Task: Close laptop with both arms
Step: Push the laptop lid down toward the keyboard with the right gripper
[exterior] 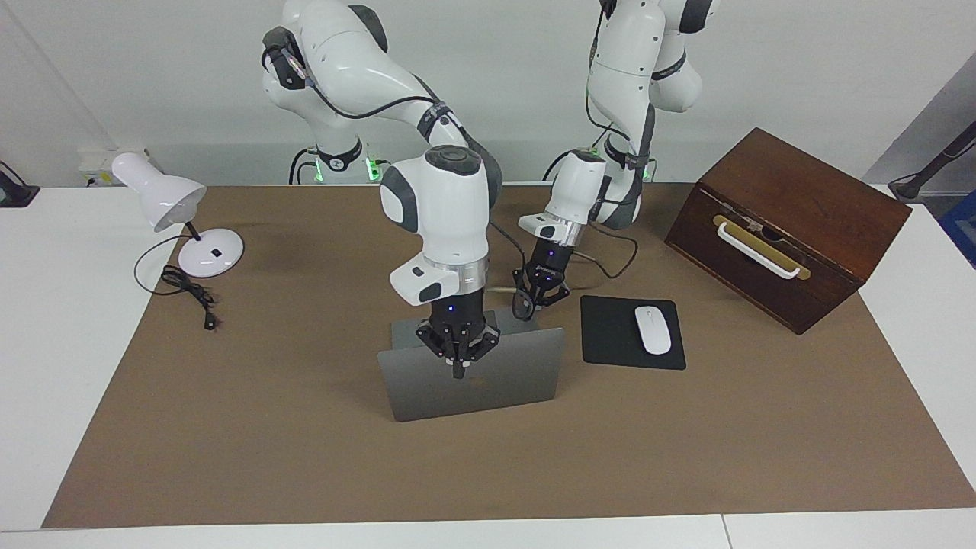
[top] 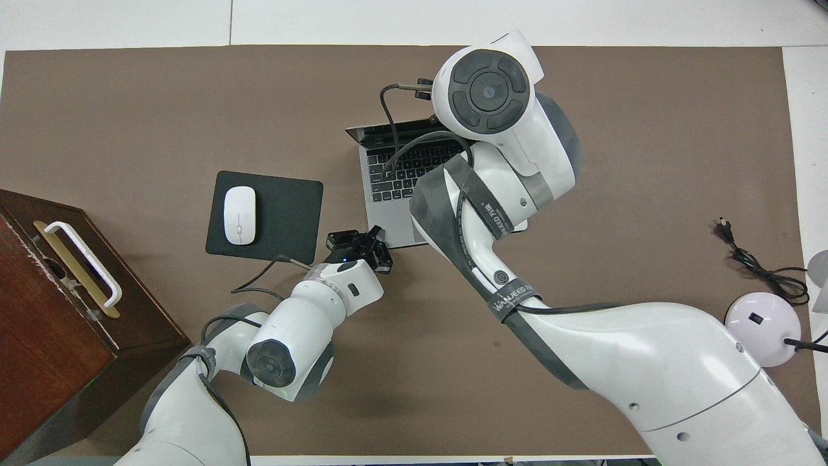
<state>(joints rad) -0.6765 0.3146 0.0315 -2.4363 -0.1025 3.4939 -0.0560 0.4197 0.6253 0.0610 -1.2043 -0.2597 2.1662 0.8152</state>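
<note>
Laptop (exterior: 488, 385) standing open mid-counter; we are moving our right tool (exterior: 457, 371), fingertips together, towards its lid; left tool (exterior: 538, 299), likewise together, is hovering by its base corner.

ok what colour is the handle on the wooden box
White, on a brass-coloured plate: the dark brown wooden box's handle shows best in the facing view.

A plain pale wall (exterior: 473, 76) stands past the white table (exterior: 61, 320). A brown mat (exterior: 305, 457) covers most of the table. Off the table, past the wooden box (exterior: 785, 221), a blue object (exterior: 962, 229) shows at the edge of the facing view.
</note>
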